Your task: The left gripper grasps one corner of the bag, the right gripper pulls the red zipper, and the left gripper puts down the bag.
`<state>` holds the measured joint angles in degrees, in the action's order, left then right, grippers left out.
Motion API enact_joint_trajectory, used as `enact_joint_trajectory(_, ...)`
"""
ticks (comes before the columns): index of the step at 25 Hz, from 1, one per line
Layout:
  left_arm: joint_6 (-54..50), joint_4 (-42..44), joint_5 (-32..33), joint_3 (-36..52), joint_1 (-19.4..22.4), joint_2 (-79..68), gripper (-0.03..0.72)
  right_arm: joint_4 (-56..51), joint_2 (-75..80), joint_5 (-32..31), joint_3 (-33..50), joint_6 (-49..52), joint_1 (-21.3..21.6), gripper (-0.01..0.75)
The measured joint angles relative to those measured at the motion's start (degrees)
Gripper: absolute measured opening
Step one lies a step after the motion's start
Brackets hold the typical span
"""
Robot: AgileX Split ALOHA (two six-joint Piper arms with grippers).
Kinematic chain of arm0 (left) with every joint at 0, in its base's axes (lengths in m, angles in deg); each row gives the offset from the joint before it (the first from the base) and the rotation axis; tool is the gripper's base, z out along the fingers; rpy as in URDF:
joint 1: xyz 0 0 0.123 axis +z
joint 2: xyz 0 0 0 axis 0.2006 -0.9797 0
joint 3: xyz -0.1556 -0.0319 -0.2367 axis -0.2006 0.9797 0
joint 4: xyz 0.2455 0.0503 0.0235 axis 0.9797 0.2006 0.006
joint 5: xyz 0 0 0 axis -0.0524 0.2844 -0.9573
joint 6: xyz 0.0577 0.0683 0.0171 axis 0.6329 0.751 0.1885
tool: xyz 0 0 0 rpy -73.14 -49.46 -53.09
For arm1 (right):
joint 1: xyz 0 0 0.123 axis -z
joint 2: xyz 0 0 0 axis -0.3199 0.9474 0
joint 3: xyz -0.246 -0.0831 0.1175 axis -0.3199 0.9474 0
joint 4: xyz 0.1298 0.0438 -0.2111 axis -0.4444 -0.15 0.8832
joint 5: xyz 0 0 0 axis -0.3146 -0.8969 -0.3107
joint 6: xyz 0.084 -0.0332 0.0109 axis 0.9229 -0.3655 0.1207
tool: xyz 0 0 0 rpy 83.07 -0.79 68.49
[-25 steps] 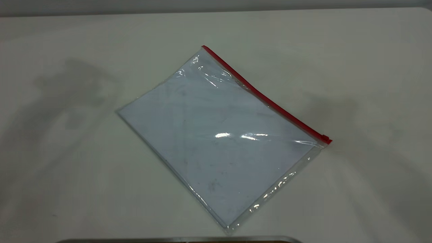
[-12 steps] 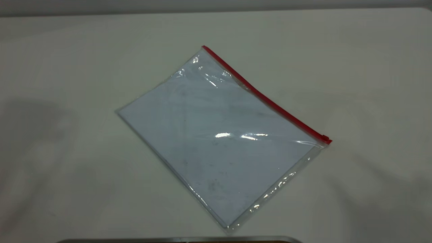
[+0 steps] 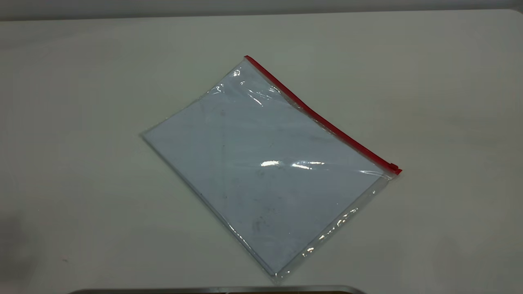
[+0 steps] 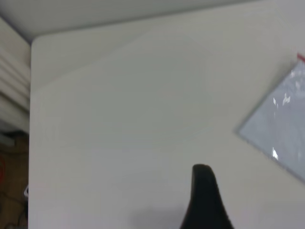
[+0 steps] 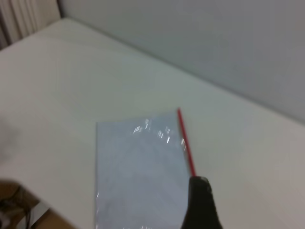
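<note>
The bag (image 3: 261, 163) lies flat on the white table, turned diagonally, with a pale blue-white sheet inside. The red zipper (image 3: 322, 118) runs along its far right edge, and the small red slider (image 3: 394, 167) sits at the right-hand end. The clear corner (image 3: 246, 61) at the zipper's other end points to the back. Neither gripper shows in the exterior view. The left gripper (image 4: 202, 191) shows as a black tip above bare table, with the bag (image 4: 286, 124) well off to one side. The right gripper (image 5: 200, 200) hangs high and well away from the bag (image 5: 138, 167).
A grey metal edge (image 3: 216, 290) runs along the front of the exterior view. The table's edge (image 4: 31, 95) shows in the left wrist view, with clutter beyond it. Bare table top (image 3: 81, 81) surrounds the bag.
The arm shadows on the table at left and right have slid outward and faded away. The bag has not moved.
</note>
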<state>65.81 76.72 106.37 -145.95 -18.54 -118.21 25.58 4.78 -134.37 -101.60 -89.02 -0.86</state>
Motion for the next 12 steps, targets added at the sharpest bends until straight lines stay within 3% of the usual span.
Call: enact_joint_trajectory(12,0.2,0.0,0.0,29.5,0.0,31.0,0.590,3.8,-16.5,-6.8,17.0,1.7,0.0,0.576)
